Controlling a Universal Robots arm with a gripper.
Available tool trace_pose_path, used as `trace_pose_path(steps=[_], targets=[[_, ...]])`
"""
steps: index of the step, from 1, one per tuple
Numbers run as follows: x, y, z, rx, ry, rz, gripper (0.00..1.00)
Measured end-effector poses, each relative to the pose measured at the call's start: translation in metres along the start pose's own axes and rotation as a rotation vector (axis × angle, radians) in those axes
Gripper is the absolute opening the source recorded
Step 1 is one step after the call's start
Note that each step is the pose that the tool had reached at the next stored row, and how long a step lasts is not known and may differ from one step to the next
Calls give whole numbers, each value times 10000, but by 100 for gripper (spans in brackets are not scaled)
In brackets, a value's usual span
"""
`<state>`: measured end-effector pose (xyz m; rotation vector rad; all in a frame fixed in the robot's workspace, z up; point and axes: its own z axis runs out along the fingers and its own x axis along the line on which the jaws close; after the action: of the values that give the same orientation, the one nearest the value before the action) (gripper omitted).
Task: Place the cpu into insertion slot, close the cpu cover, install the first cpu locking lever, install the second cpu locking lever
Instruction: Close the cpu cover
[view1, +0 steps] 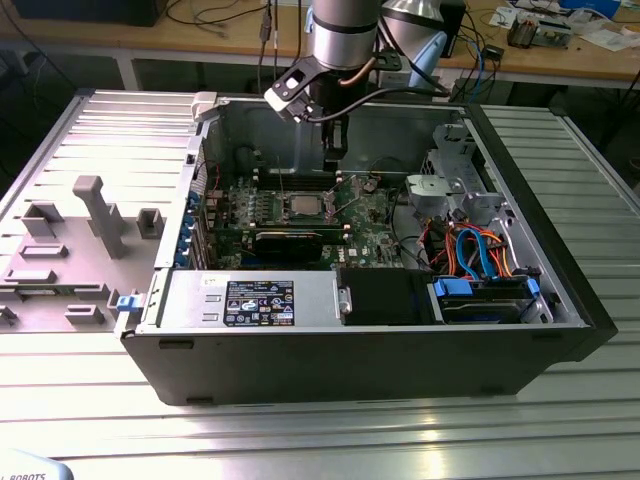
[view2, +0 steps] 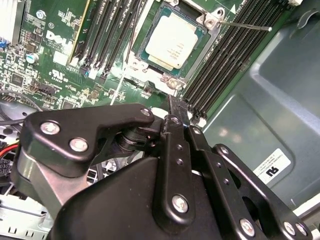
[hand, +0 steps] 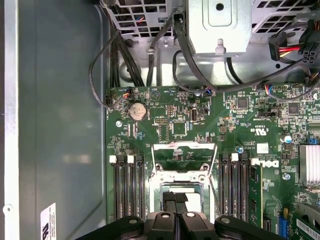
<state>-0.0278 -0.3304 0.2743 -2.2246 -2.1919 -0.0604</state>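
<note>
The exterior view is looking down into the open computer case (view1: 350, 370) from well back; both wrist views are closely facing its circuit board (view2: 55, 60) (hand: 210, 125) and socket (view2: 141, 50) (hand: 176, 186).

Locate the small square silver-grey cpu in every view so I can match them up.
Exterior view: the small square silver-grey cpu lies mid-board under the arm.
Second wrist view: cpu fully exposed.
First wrist view: a pale sliver past the black fingers.
Shared landmark: long black memory slots flanking it.
</note>
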Motion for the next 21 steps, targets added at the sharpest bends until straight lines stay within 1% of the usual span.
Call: trace_pose_path(steps=[21], targets=[[1,57,1,0,0,2,11]])
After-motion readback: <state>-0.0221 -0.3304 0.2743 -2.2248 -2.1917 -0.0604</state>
